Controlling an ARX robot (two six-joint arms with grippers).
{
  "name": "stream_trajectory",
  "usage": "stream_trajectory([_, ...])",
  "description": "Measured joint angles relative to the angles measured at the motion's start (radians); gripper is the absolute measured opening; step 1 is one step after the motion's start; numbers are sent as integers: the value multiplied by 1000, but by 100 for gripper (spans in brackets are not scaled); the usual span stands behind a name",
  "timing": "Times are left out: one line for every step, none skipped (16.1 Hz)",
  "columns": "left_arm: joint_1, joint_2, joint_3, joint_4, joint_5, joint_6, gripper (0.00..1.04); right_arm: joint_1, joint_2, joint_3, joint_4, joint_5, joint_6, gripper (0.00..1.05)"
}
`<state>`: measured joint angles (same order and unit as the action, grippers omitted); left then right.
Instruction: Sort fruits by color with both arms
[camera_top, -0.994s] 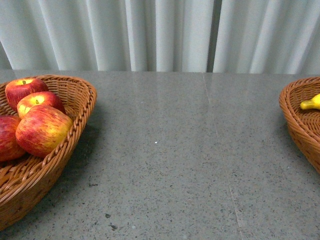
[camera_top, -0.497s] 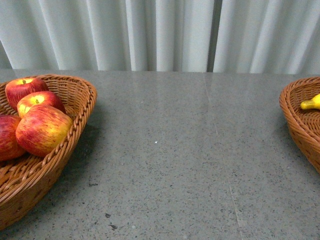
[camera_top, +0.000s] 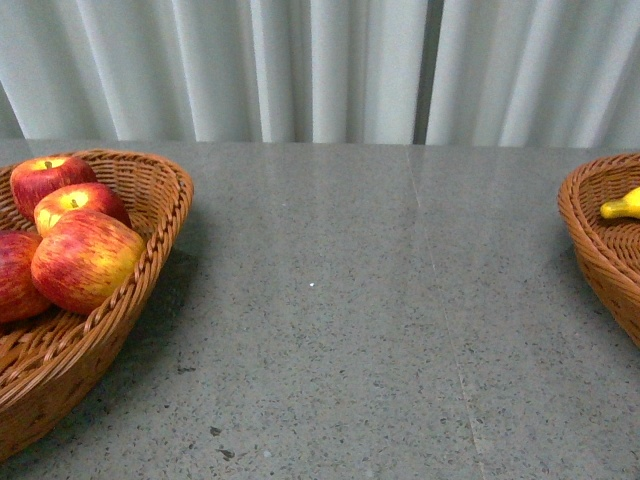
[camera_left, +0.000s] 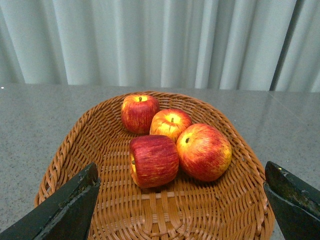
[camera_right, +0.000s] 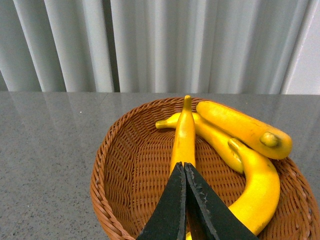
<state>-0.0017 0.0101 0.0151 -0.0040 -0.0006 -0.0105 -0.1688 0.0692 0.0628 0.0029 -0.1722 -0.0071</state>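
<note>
Left wrist view shows four apples (camera_left: 170, 140) mid-frame in a basket (camera_left: 70, 150) beyond the left gripper's (camera_left: 182, 210) wide-spread fingers (camera_left: 70, 210), while the right gripper (camera_right: 186, 205), pressed together at lower centre, overlaps bananas (camera_right: 240, 127) in another basket (camera_right: 125, 175).

Left tool (camera_left: 182, 200) spread wide; right tool (camera_right: 184, 172) closed.
</note>
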Motion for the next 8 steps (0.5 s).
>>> stream_trajectory([0,0,0,0,0,0,98,40,-11,-6,-10,54,0,2])
stream_trajectory([0,0,0,0,-2,0,98,134,-22,-11,-11,142,0,2])
stream_trajectory([0,0,0,0,1,0,98,179,-27,-13,-10,149,0,2])
stream_trajectory([0,0,0,0,-1,0,98,169,-63,-49,-18,172,0,2])
stream_trajectory([0,0,0,0,0,0,98,169,-65,-50,-8,172,3,2])
stream_trajectory([0,0,0,0,0,0,98,169,-65,-50,-8,172,3,2])
stream_trajectory([0,0,0,0,0,0,98,169,-65,-50,-7,172,3,7])
stream_trajectory([0,0,0,0,0,0,98,169,-65,-50,-7,172,3,20])
